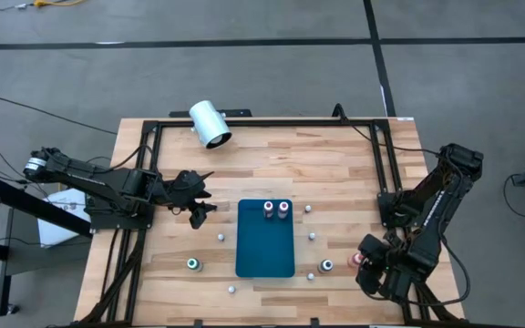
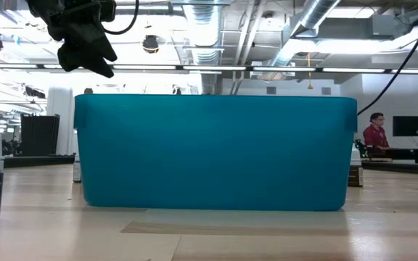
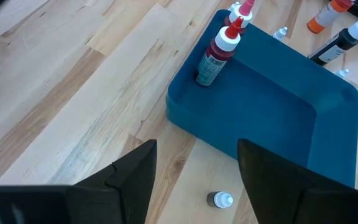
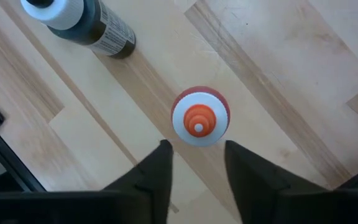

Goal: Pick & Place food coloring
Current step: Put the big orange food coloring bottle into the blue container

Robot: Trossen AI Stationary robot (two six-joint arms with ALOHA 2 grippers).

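Note:
A teal tray [image 1: 264,251] lies mid-table. A red bottle [image 3: 216,53] and a pink one [image 3: 241,12] stand upright in its far end. My left gripper [image 1: 197,211] hovers open, left of the tray's far corner, its fingers [image 3: 129,180] apart above a tiny white-tipped piece [image 3: 220,200] on the wood. My right gripper [image 1: 365,264] is open near the table's right side, pointing down over an upright bottle with a white top and orange tip [image 4: 199,118]. That bottle stands just ahead of the fingertips, not between them. A dark bottle [image 4: 79,22] stands close by. A green bottle [image 1: 192,265] stands left of the tray.
A large white cylinder [image 1: 210,124] lies at the table's far edge. Small white caps [image 1: 221,238] [image 1: 313,236] [image 1: 232,289] are scattered around the tray. A black frame [image 1: 153,164] borders the work area. In the low view the tray's wall [image 2: 216,152] fills the middle.

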